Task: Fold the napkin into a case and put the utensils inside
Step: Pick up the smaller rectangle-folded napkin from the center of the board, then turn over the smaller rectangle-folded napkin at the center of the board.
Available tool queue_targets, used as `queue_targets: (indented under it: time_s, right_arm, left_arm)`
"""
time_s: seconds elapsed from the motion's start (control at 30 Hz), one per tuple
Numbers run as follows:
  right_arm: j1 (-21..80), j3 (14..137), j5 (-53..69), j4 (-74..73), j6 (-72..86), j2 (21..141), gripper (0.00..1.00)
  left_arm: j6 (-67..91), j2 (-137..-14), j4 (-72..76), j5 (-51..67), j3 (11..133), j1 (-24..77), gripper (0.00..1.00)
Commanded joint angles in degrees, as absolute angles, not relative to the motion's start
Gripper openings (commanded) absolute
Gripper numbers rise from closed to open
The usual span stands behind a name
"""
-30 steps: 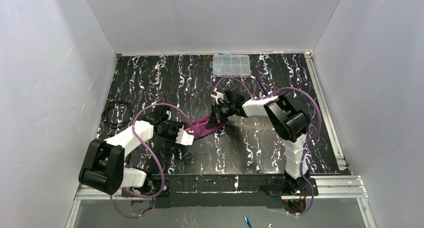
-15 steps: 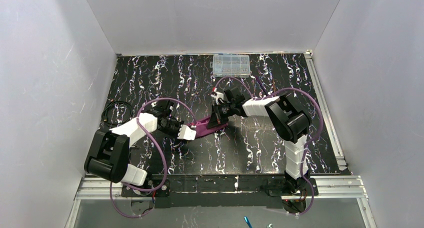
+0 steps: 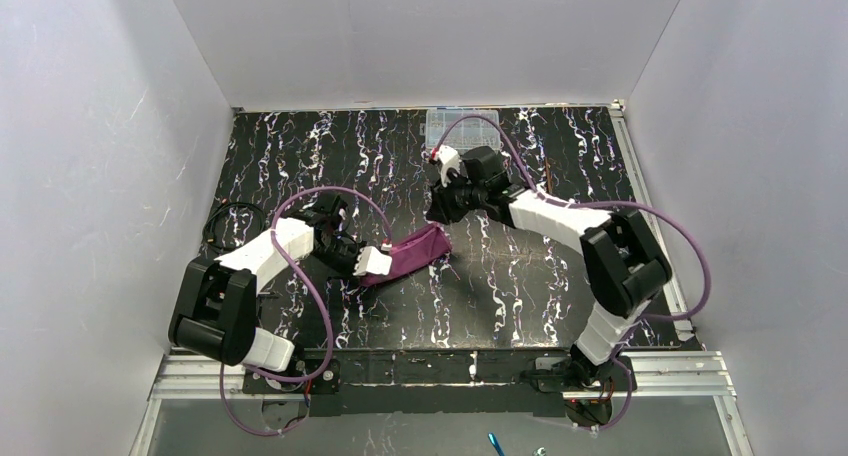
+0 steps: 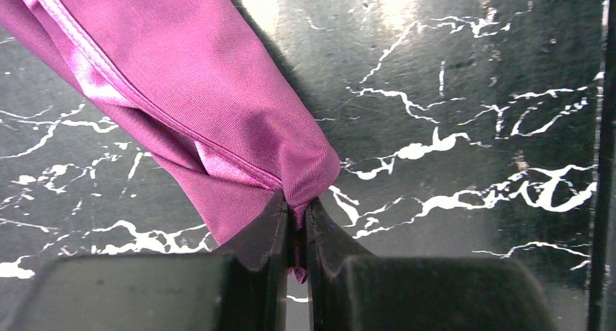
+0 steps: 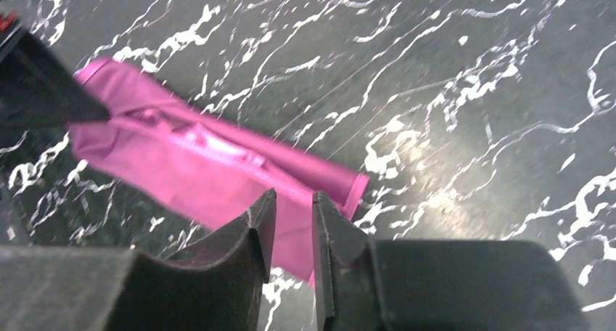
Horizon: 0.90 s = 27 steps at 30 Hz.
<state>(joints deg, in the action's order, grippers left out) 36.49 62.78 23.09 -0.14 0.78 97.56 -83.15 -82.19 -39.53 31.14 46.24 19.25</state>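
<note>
The napkin (image 3: 410, 250) lies on the black marbled table as a narrow folded plum-purple strip, slanting up to the right. My left gripper (image 3: 374, 264) is shut on its lower-left end; in the left wrist view the cloth (image 4: 181, 91) is pinched between the fingertips (image 4: 294, 213). My right gripper (image 3: 437, 209) hangs above and behind the strip's right end, jaws slightly apart, holding nothing. In the right wrist view it (image 5: 294, 200) hovers over the napkin (image 5: 203, 164), clear of it. I cannot make out the utensils in these views.
A clear plastic compartment box (image 3: 470, 122) sits at the table's back edge, partly hidden by the right arm. A coil of black cable (image 3: 232, 226) lies at the left edge. White walls enclose the table on three sides.
The right gripper opened, let go of the napkin's right end and rose back toward the box. The left gripper closed on the left end. The strip now lies flat.
</note>
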Motion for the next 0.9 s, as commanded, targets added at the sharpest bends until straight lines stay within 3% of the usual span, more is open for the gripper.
queue_targets:
  time_s: [0.0,0.23,0.37,0.67,0.87]
  right_arm:
    - [36.77,68.51,19.36,4.78,-1.92,104.91,0.28]
    - [40.8,70.13,20.12,6.54,-4.93,111.42,0.23]
    - [41.18,68.29,22.48,7.03,-6.92,110.76,0.22]
    - [37.88,70.18,28.7,-8.75,-10.2,110.34,0.12]
    - [26.64,63.04,37.41,-9.9,-1.82,103.19,0.1]
  left_arm:
    - [-82.69,-82.36,-44.68,34.1,46.79,19.16,0.0]
    - [-82.08,-82.35,-46.14,32.47,47.56,19.08,0.0]
    - [-74.15,-83.95,-47.78,35.93,53.94,17.88,0.0]
    - [-56.23,-100.86,-71.77,53.12,80.17,15.16,0.0]
    - [-55.35,-111.33,-88.31,69.59,84.62,14.36,0.0]
